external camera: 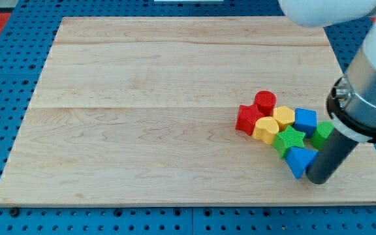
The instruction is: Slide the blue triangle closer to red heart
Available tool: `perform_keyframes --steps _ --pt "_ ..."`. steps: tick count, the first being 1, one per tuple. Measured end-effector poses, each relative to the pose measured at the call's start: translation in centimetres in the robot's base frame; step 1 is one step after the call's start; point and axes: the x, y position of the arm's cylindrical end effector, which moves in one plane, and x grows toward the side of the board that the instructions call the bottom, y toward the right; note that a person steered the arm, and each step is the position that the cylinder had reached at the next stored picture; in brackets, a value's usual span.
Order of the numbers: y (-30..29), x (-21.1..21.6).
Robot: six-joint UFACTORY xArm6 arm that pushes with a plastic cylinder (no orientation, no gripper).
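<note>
The blue triangle (298, 160) lies at the lower right of the wooden board (142, 98), at the bottom of a tight cluster of blocks. Two red blocks sit at the cluster's upper left: a lobed, star-like one (247, 119) and a rounded one (264, 101); I cannot tell which is the heart. My tip (318, 179) is on the board just right of the blue triangle, touching or almost touching its right side. The dark rod rises up and right from it.
Between the triangle and the red blocks lie a green star (288, 140), a yellow heart (265, 129), a yellow hexagon-like block (283, 117) and a blue cube (305, 121). A green block (321, 134) sits partly behind the rod. The board's right edge is close.
</note>
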Motion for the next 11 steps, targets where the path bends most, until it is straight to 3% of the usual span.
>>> perform_keyframes --steps 4,5,9,11 --pt "-4.6 -4.1" --pt "-4.6 -2.5" --pt "-13.3 -4.8" --pt "-11.1 -5.0"
